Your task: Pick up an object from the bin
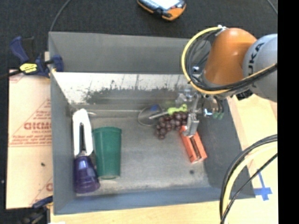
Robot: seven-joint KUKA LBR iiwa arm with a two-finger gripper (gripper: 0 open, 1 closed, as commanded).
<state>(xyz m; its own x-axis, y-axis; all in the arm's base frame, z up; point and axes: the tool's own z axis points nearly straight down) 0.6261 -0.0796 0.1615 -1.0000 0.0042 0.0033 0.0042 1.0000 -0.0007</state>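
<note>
The gripper (190,125) hangs low at the right of the bin (140,197), right over the upper end of an orange block (196,149). Whether it stands open or closed I cannot tell, and nothing can be seen held in it.

The block lies flat on the bin floor. Its long axis runs on a slant, from the end under the gripper down and to the right, toward the near right corner. Most of the block therefore lies to that side of the gripper, not centred beneath it.

A bunch of dark grapes (167,122) sits just to the left, close against the gripper, with a metal spoon (148,115) beyond. By my judgement, a grasp should close across the block's short width, clear of the grapes. The green cup (107,150) lies well apart on the left.
</note>
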